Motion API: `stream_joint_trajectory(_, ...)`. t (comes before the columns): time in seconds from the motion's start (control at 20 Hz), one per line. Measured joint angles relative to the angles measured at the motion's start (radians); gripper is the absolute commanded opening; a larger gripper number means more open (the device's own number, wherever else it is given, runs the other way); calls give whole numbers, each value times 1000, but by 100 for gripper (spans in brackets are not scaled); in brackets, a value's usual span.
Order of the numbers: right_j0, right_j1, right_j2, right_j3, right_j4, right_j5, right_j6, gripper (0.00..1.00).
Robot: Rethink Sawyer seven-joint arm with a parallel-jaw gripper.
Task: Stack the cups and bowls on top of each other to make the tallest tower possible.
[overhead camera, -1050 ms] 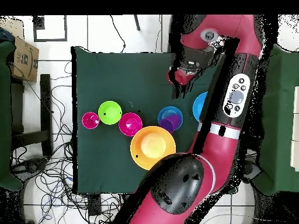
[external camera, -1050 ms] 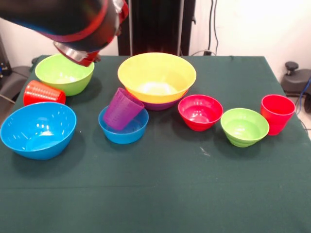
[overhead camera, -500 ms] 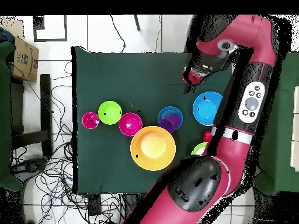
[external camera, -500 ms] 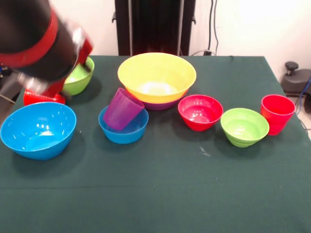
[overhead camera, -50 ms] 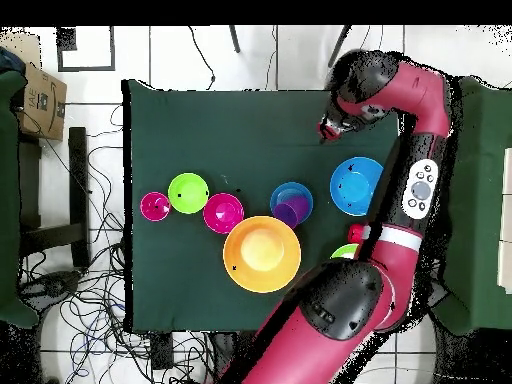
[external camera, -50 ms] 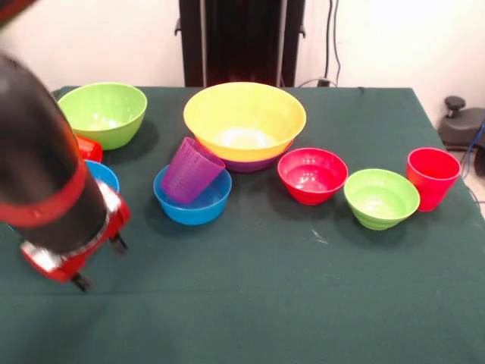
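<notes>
While the arm fills the left side of the front view, each thing sits as follows.

Gripper: low over bare cloth at the near left of the front view, just past the large blue bowl; two dark fingertips stick out below the red wrist, standing apart with nothing between them, and how wide the gap is cannot be told. In the overhead view the gripper sits beside the large blue bowl, clear of it.

Large blue bowl: mostly hidden behind the arm in the front view, only a sliver of rim showing.

Large yellow bowl: upright mid-table, nested in the purple bowl, whose edge peeks out beneath it.

Purple cup: tilted, resting inside the small blue bowl, just in front of the yellow bowl.

Large lime green bowl: upright at the far left corner.

Red cup by the arm: only a small part shows, between the large lime green bowl and the large blue bowl.

Red-pink bowl: upright, right of the yellow bowl.

Small lime green bowl: upright, just beside the red-pink bowl.

Upright red cup: at the right edge, touching or nearly touching the small lime green bowl.

Table: dark green cloth.
</notes>
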Motion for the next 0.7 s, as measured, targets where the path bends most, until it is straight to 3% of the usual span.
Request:
stream_joint_trajectory(0.15, 1, 40, 19, -13, -8, 83, 0, 100)
stream_joint_trajectory(0.25, 4, 60, 63, -33, -54, 225, 0, 100)
stream_joint_trajectory(0.35, 8, 69, 109, -49, -121, 357, 0, 100)
stream_joint_trajectory(0.45, 11, 70, 188, -68, -253, 548, 0, 100)
stream_joint_trajectory(0.55, 11, 68, 228, -75, -321, 624, 0, 100)
stream_joint_trajectory(0.65, 9, 62, 305, -86, -438, 726, 0, 100)
stream_joint_trajectory(0.7, 8, 61, 318, -87, -455, 736, 0, 100)
